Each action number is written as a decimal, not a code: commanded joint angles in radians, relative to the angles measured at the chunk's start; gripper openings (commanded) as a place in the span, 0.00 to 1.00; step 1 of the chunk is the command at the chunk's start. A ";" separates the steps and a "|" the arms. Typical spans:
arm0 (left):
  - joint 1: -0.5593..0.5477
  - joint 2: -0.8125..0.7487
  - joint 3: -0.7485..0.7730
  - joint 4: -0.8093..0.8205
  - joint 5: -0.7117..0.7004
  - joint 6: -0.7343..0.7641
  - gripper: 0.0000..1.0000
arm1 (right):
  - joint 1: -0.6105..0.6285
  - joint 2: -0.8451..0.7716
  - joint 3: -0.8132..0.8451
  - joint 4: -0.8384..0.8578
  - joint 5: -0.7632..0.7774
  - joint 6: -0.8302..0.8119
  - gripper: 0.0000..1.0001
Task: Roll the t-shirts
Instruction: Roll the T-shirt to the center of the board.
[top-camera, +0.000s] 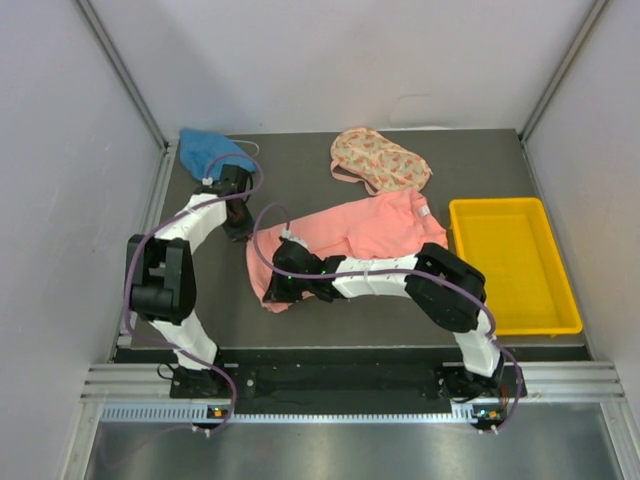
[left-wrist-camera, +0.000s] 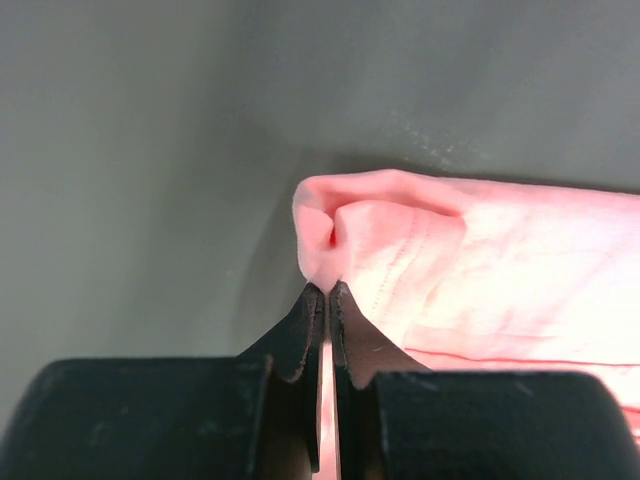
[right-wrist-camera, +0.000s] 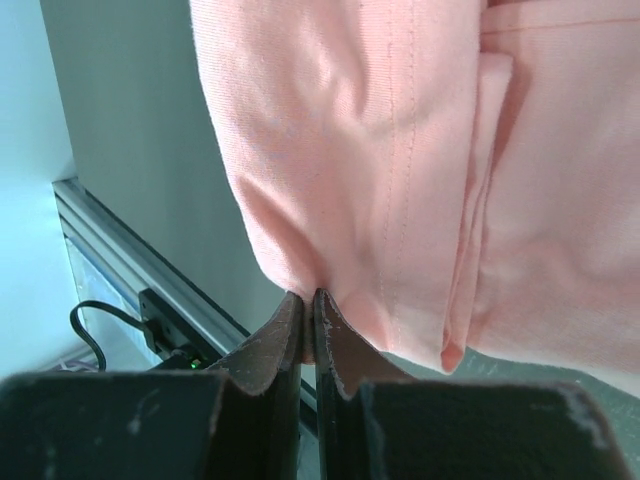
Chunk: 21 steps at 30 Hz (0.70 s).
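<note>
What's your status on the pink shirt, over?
Left gripper shut on pink shirt edge. Right gripper shut on its hem. Shirt not yet rolled. Yellow tray close beside it.

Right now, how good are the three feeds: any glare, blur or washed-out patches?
Top external: even light, no glare, soft shadows only; the pink t-shirt reads clearly. Left wrist: the cloth washes out toward the right edge, and the left gripper is dark and soft. Right wrist: the shirt's stitching is sharp, the right gripper slightly blurred.
</note>
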 joint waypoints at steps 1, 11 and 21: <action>-0.018 0.015 0.052 -0.002 -0.028 -0.036 0.00 | -0.012 -0.076 -0.042 0.038 0.002 0.024 0.05; -0.081 0.067 0.096 -0.019 -0.051 -0.048 0.00 | -0.021 -0.126 -0.126 0.078 0.023 0.040 0.06; -0.122 0.098 0.131 -0.025 -0.071 -0.057 0.00 | -0.021 -0.167 -0.183 0.092 0.049 0.024 0.23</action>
